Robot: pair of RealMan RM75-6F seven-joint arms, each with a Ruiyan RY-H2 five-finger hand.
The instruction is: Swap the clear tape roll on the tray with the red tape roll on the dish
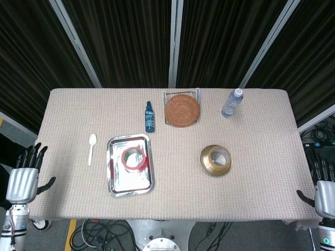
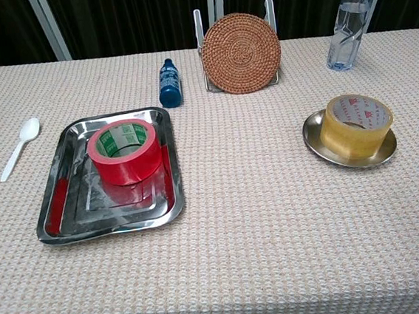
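Red tape roll: flat in the far half of the metal tray, its open core facing up and a green inner label showing; nothing touches it.
Tray: on the left half of the tabletop, nearer the front edge than the back; the roll's red is mirrored in its shiny floor.
Clear tape roll: yellowish and see-through, flat on the gold dish, filling most of it.
Dish: on the right half of the tabletop, well apart from the tray, about level with it from front to back.
Left robot hand: off the left edge of the tabletop near the front corner, fingers spread and pointing up, holding nothing; seen only in the head view.
Right robot hand: off the right edge near the front corner, partly cut by the frame, fingers apart and holding nothing.
White spoon: on the cloth just left of the tray, bowl toward the back edge.
Blue bottle: lying on its side behind the tray's far right corner.
Woven coaster: standing on edge in a wire rack at the middle of the back edge.
Water bottle: upright near the back right corner.
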